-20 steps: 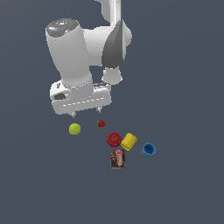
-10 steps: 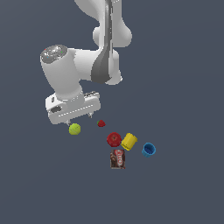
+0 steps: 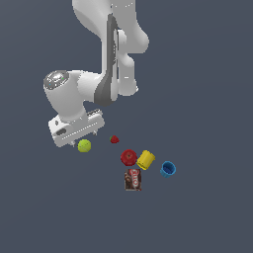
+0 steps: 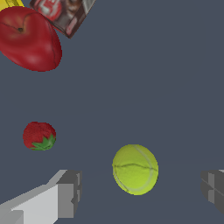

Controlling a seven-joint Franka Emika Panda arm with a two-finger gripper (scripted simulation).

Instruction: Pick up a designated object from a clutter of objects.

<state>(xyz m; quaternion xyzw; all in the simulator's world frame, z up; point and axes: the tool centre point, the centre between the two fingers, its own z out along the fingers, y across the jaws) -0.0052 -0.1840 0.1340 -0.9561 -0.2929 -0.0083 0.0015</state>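
The yellow-green ball (image 3: pixel 84 146) lies on the dark floor at the exterior view's left of the clutter. In the wrist view the ball (image 4: pixel 135 169) sits between my two grey fingertips, one pad (image 4: pixel 69 194) on one side and the other far off on the other side. My gripper (image 3: pixel 85 138) is open and empty, just above the ball. The strawberry (image 3: pixel 114 140) (image 4: pixel 39 135), red apple (image 3: pixel 129 157) (image 4: pixel 30 39), yellow cup (image 3: pixel 146 159), blue cup (image 3: pixel 168 169) and dark box (image 3: pixel 132 179) (image 4: pixel 63 13) lie to the exterior view's right.
The arm's white body (image 3: pixel 74 99) hangs over the ball's side of the scene. The floor is a plain dark grey surface all round the clutter.
The gripper has come down and moved toward the exterior view's left, to over the ball. The objects have not moved.
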